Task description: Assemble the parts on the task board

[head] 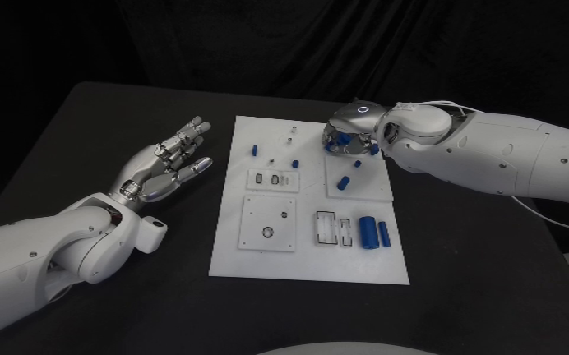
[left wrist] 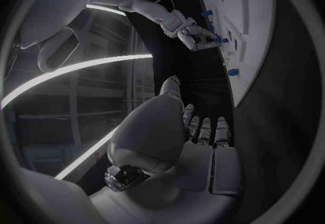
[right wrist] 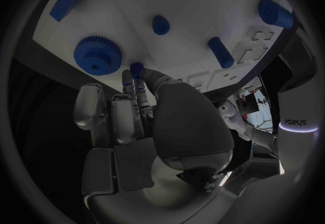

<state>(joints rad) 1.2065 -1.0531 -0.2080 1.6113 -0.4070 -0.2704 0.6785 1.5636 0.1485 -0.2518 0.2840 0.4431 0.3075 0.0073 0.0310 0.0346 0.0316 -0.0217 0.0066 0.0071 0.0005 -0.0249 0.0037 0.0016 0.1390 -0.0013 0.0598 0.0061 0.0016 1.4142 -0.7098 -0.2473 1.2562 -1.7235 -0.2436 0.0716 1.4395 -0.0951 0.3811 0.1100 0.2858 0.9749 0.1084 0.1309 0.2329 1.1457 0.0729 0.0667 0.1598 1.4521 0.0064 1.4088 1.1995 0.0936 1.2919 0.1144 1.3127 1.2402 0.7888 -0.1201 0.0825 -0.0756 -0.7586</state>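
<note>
Right hand (head: 346,137), upper centre of the head view: fingers curled down over the white board's (head: 308,269) top right panel, fingertips pinching a small blue peg (right wrist: 137,68) beside a blue gear (right wrist: 98,56). Peg likely light, rigid, slick; best pinched at its sides. Left hand (head: 166,166), left of board: fingers spread, holding nothing.

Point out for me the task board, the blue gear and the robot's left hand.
task board (head: 311,265): head view, bare white area near its front edge.
blue gear (right wrist: 98,55): right wrist view, its toothed top face.
left hand (head: 166,164): head view, middle of the palm, fingers apart, holding nothing.
</note>
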